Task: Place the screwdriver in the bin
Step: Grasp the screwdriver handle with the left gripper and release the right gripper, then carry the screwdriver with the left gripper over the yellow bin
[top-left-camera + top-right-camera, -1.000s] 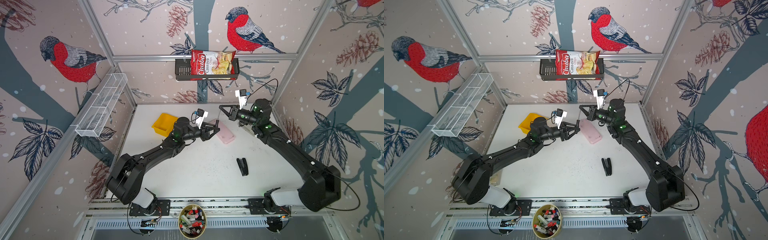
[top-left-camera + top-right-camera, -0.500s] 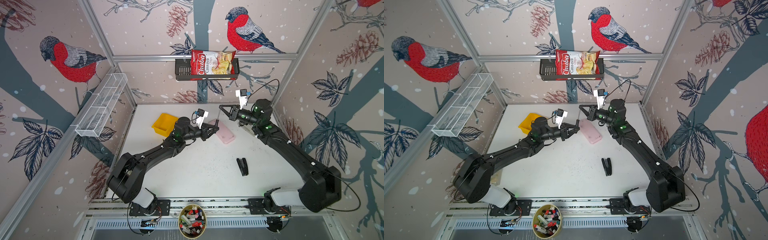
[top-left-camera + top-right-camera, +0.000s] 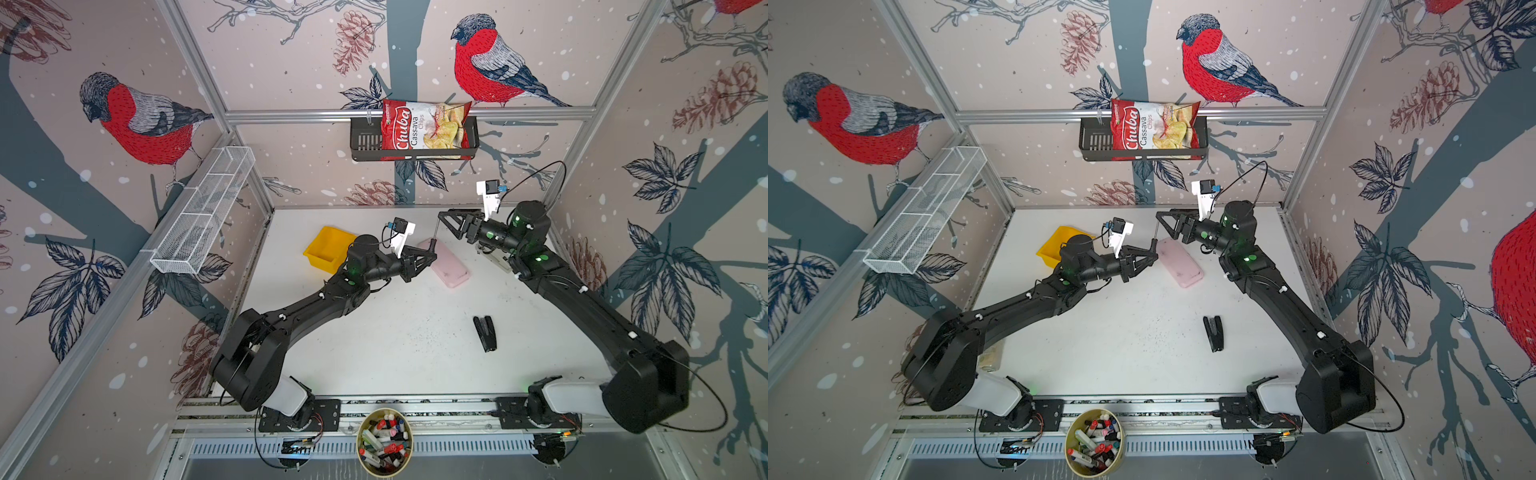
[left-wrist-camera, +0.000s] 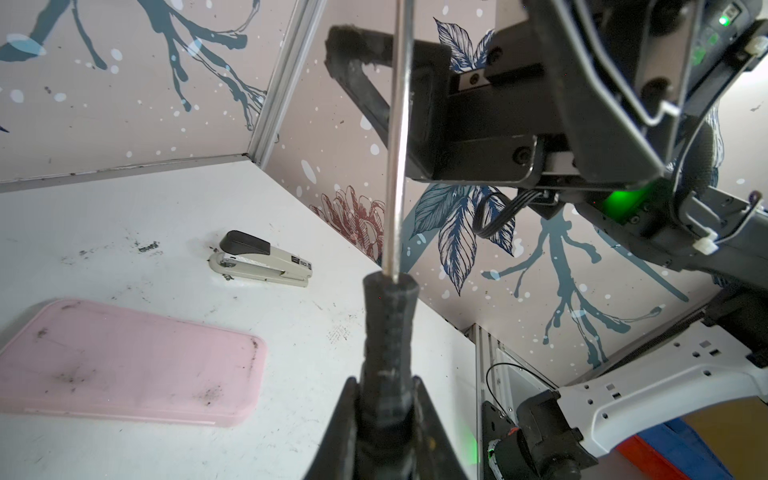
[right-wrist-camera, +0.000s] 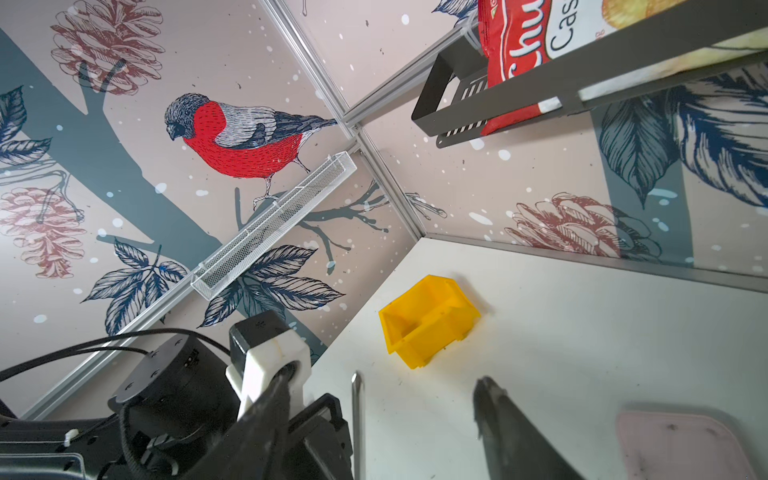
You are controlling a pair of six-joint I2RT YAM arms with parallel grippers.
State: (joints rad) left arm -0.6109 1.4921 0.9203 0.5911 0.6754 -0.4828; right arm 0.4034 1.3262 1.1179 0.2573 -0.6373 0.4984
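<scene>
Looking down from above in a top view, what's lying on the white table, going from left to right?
yellow bin → pink case → black stapler

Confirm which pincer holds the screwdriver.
The left pincer, shut on the screwdriver at its black handle; the right pincer stands open around the shaft.

Left arm (image 3: 307,307) is stretching low and forward, wrist roughly level. The left end effector (image 3: 432,254) is pointing toward the right one, jaws clamping hard on the screwdriver (image 4: 388,332) handle. Right arm (image 3: 582,299) is angling in from its side, wrist sitting higher than the left's. The right end effector (image 3: 446,222) is facing the left one, jaws standing wide. In the right wrist view the shaft is sitting in that gap, clear of both fingers (image 5: 494,407).
</scene>
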